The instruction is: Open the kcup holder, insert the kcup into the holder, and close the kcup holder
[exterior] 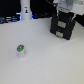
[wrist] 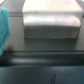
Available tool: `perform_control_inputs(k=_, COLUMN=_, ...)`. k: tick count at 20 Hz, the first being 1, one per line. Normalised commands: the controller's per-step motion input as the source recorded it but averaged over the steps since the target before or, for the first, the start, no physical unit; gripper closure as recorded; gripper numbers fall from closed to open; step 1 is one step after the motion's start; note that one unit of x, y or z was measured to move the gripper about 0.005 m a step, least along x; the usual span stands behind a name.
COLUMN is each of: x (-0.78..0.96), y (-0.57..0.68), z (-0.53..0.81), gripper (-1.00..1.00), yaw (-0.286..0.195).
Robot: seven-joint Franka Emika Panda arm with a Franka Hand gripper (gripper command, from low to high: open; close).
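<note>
Nearest the camera stands the small pale cylindrical kcup with its bright green top (exterior: 20, 49), alone on the white table (exterior: 45, 65), well apart from the gripper (exterior: 64, 14) and not yet picked up. Further along, a tall white column stands at the back. Then the black boxy kcup holder with pale front panels (exterior: 63, 26), the arm hanging directly over it. Whether the drawer is open, I cannot tell; insertion and closing remain. How the jaws stand, I cannot tell either.

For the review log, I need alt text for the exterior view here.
A white robot arm reaches down over the black kcup holder at the exterior view's right. The green-topped kcup stands alone on the white table, a white column behind.
</note>
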Motion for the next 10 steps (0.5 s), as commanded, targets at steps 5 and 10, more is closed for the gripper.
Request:
perform_control_inputs(k=5, x=-0.31, y=0.05, z=-0.45, gripper=-1.00, yaw=-0.017)
perform_control_inputs(k=10, x=-0.29, y=0.05, z=-0.43, gripper=-1.00, yaw=-0.022)
